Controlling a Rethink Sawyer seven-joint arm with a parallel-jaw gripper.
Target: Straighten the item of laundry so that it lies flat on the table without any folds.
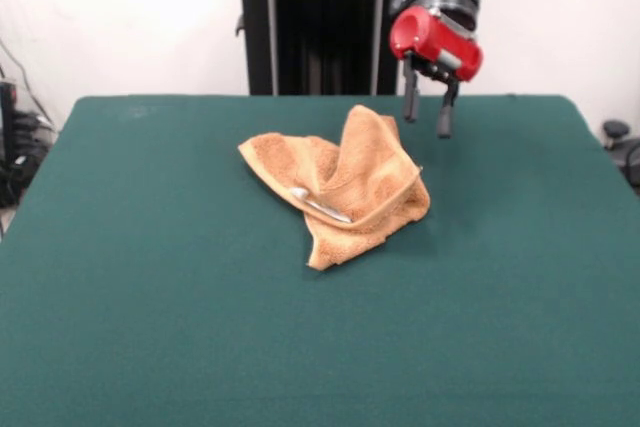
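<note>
The item of laundry (345, 185) is an orange-tan towel lying crumpled in the middle of the dark green table (150, 307). One part stands up in a peak at its far side, and folds overlap toward the front. A small silver spoon (318, 204) shows on a fold near its centre. My gripper (428, 117) hangs above the table just to the right of the towel's raised peak, with a gap between them. Its two black fingers (410, 102) point down with space between them, and nothing is held.
The robot's black pedestal (310, 37) stands behind the table's far edge. Cables and dark equipment (15, 142) sit off the table's left side, and a dark object (620, 142) sits off its right.
</note>
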